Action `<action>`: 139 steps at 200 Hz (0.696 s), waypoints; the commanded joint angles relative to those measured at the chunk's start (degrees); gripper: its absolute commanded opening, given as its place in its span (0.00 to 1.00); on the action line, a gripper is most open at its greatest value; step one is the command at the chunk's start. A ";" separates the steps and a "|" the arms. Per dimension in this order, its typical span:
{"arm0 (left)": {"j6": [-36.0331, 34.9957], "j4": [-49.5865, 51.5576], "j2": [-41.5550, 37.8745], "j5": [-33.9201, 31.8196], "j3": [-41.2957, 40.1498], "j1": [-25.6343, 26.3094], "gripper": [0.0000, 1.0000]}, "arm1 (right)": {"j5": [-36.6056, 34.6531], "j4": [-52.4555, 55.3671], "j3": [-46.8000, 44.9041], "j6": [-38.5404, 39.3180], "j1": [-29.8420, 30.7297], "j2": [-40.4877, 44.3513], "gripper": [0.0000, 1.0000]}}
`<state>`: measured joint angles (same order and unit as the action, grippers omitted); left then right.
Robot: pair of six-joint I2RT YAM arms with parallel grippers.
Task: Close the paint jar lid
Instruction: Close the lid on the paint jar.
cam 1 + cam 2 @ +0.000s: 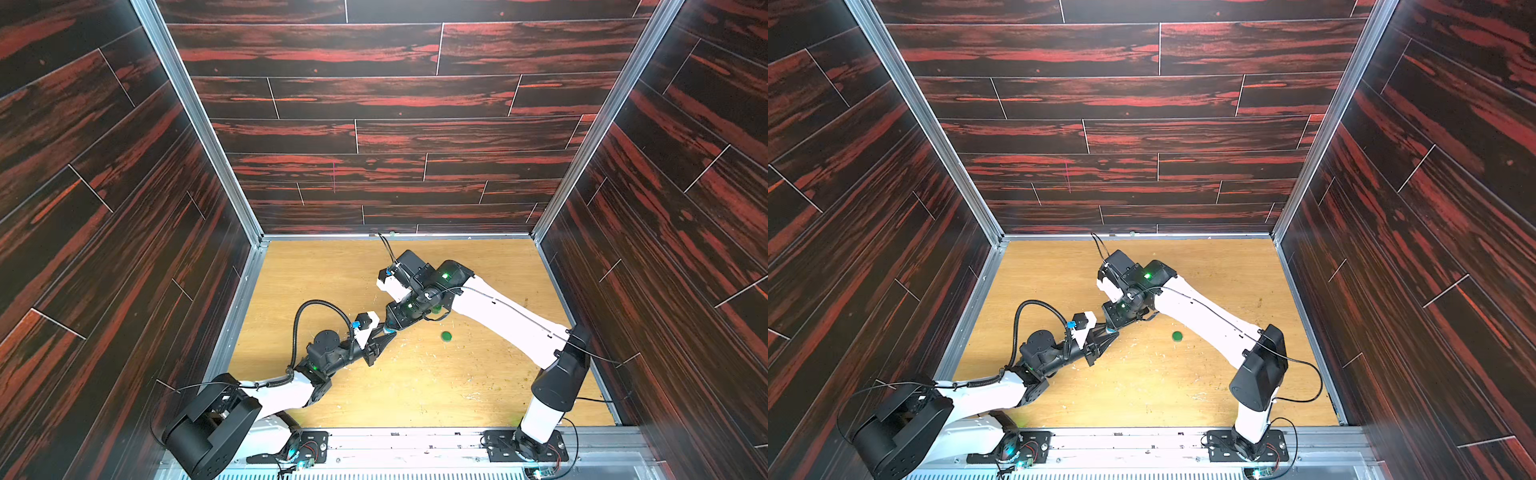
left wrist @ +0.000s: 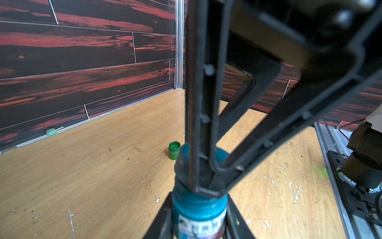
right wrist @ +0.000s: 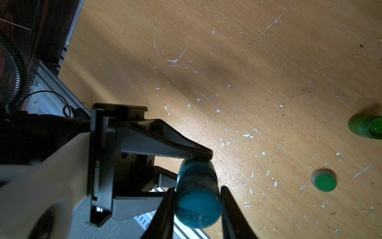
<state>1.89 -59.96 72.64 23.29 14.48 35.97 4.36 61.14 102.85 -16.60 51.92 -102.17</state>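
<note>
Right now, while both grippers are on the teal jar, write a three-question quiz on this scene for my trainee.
1. True or false: the green jar stands open, its green lid lying apart on the table.
2. The left gripper is shut on: A) the teal jar B) the green lid C) nothing.
3. What does the right gripper clamp?
Key: 1 true; 2 A; 3 the teal lid.

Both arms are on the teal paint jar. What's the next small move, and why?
Probably open the right gripper to let go of the teal lid while the left gripper holds the jar body steady. Each is shut on its part, and the lid sits on the jar.
</note>
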 commanded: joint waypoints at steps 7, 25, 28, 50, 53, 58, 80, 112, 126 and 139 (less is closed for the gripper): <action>-0.89 -0.59 -1.80 -0.18 1.08 0.16 0.27 | 0.58 1.02 0.79 0.75 -0.64 -1.52 0.34; -0.84 -0.42 -2.11 -0.09 1.08 0.16 0.27 | 1.06 0.87 0.86 0.76 -0.74 -1.89 0.34; -0.84 -0.37 -2.15 -0.11 1.12 0.20 0.27 | 1.08 0.87 0.89 0.71 -0.71 -1.95 0.35; -1.00 -0.16 -2.48 -0.26 1.08 0.17 0.27 | 1.32 0.61 1.03 0.65 -0.94 -2.31 0.35; -1.01 -0.15 -2.50 -0.25 1.08 0.16 0.27 | 1.42 0.61 1.02 0.61 -1.00 -2.39 0.36; -1.01 -0.15 -2.56 -0.22 1.07 0.18 0.27 | 1.58 0.49 0.97 0.60 -1.06 -2.42 0.36; -1.01 0.02 -2.72 -0.22 1.08 0.16 0.27 | 2.44 0.30 0.96 0.57 -1.30 -2.76 0.38; -1.01 0.02 -2.94 -0.29 0.91 0.22 0.27 | 2.82 0.20 0.99 0.44 -1.34 -3.07 0.41; -1.02 0.11 -3.04 -0.28 0.90 0.13 0.27 | 2.85 0.03 0.99 0.39 -1.36 -3.11 0.43; -0.99 0.11 -3.03 -0.42 0.81 0.17 0.27 | 2.85 0.03 1.08 0.23 -1.47 -3.12 0.45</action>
<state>1.65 -57.49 71.18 22.74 14.48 35.97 6.94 60.77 102.87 -16.40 50.98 -104.18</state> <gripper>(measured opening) 0.353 0.435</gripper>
